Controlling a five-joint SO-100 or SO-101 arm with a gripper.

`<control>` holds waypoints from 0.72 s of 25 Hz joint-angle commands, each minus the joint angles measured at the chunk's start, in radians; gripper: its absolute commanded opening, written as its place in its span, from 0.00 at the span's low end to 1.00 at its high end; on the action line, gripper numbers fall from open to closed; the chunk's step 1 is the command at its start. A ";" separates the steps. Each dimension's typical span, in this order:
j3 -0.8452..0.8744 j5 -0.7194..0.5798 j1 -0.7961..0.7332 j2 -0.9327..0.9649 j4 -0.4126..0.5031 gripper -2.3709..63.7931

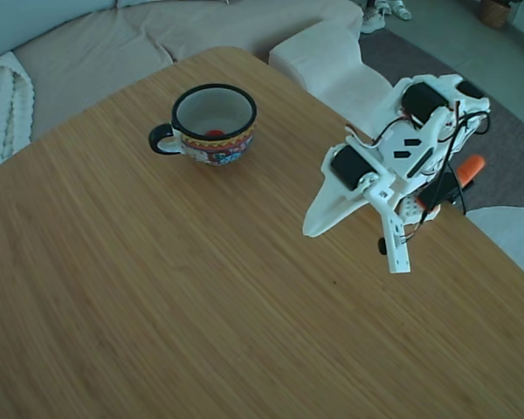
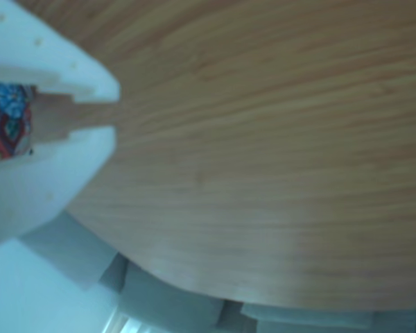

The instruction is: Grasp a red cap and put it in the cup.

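In the fixed view we see a round-cornered table of pale brown bamboo-grained wood [image 1: 157,305], and on its far part stands the cup [image 1: 211,125], a wide enamel-style mug with a white inside, a dark rim, a dark handle turned to the left of the picture and a red, yellow and blue patterned band around its outside. Down on the white floor of the cup we make out the red cap [image 1: 214,133], a small bright red round piece lying against the near wall, only partly visible over the rim. The white plastic arm [image 1: 419,131] with black motors and dark cables stands at the right edge of the table, well apart from the cup, and its gripper [image 1: 354,240] hangs above the bare wood with nothing between its fingers; one broad white finger [image 1: 327,218] points down to the left and a narrower one [image 1: 397,253] points almost straight down, so we read the jaws as spread apart and empty. An orange piece [image 1: 472,166] shows behind the arm. In the other view, which is blurred, we see two white finger tips [image 2: 76,83] coming in from the left with a narrow gap between them, a slice of the cup's colourful band [image 2: 7,128] behind them, and the table's wood grain [image 2: 277,139] filling the rest. Behind the table lies a beige sofa [image 1: 113,44] with a white knitted blanket [image 1: 0,105] on it.
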 commanded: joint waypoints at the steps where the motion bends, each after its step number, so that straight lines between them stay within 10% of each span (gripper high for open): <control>1: -0.009 -0.003 0.003 0.011 -0.008 0.04; 18: 0.008 -0.002 0.006 0.089 0.026 0.03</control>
